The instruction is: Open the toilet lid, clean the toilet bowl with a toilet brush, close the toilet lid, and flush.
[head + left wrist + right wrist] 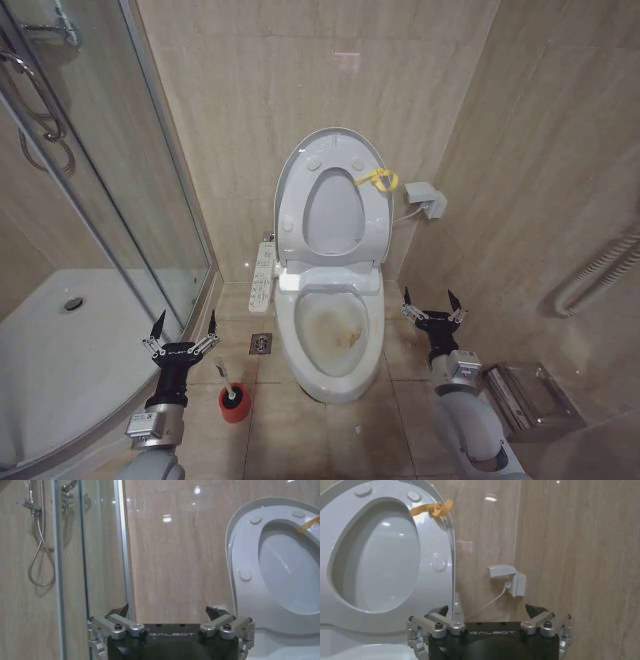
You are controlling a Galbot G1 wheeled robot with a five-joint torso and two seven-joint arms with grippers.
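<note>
Currently lid (330,150) up against wall, stained bowl (331,335) exposed; brush (228,383) in red cup (236,406); left pincer (185,327) and right pincer (431,301) both spread, empty

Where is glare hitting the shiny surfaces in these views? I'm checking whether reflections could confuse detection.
Head view: a faint bright patch on the wall tile above the raised toilet lid; a bright spot at the back left of the toilet bowl's rim. Left wrist view: small light spots on the tile beside the shower glass. Right wrist view: a highlight on the tile and a soft sheen on the lid.
</note>
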